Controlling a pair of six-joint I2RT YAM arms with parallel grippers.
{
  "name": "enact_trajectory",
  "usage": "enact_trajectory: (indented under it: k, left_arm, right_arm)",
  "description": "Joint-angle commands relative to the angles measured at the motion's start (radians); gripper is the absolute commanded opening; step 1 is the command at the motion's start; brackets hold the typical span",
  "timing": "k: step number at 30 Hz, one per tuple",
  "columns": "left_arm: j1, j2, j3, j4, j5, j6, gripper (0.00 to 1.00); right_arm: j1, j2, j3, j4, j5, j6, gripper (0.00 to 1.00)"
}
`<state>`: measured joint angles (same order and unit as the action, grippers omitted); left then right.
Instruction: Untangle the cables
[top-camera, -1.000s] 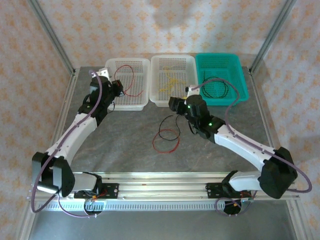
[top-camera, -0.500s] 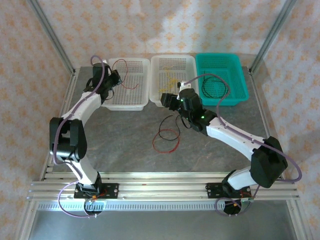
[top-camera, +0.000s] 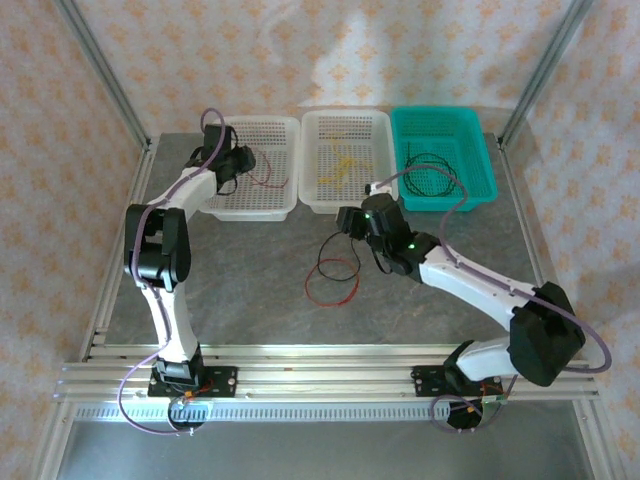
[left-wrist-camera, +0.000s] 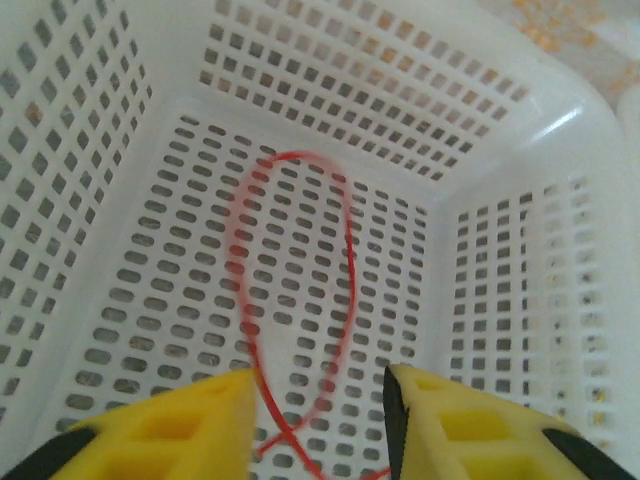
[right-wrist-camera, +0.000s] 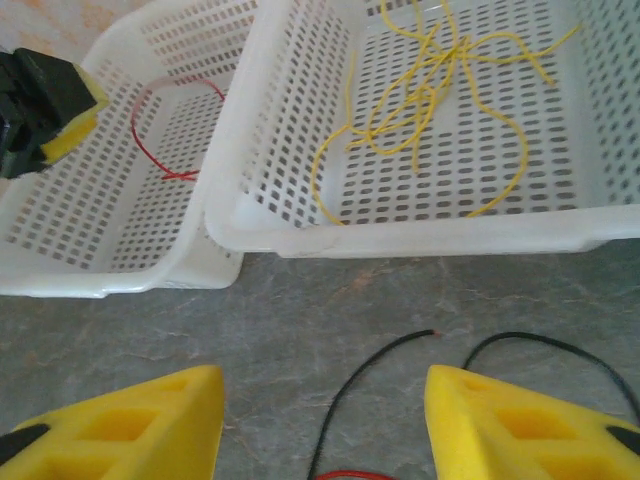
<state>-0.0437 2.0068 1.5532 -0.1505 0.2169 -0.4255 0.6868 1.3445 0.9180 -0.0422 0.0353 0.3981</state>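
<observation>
**A:** Top cam, quick?
**B:** My left gripper (top-camera: 233, 163) is over the left white basket (top-camera: 255, 212), w/ a red cable (top-camera: 262, 172) in it. My right gripper (top-camera: 350, 222) is near the red-and-black loops (top-camera: 335, 280) on the table (top-camera: 240, 280). Yellow cable (top-camera: 340, 165) in the mid basket (top-camera: 345, 115), black cable (top-camera: 430, 178) in the teal basket (top-camera: 440, 110).
**A:** Left wrist?
**B:** Fingers (left-wrist-camera: 180, 420) apart, gripping nothing (the red loop lies on the basket floor, its tail running btwn them).
**A:** Right wrist?
**B:** Also apart, empty. Black strands (right-wrist-camera: 372, 366) lie on the table btwn my fingers (right-wrist-camera: 530, 410).
</observation>
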Motion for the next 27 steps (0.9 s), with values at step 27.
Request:
enact_trajectory:
  k: [27]
  left_arm:
    - [-0.449, -0.883, -0.886, 0.289, -0.154, -0.051, 0.63]
  right_arm:
    - [0.012, 0.241, -0.018, -0.104, 0.029, 0.053, 0.48]
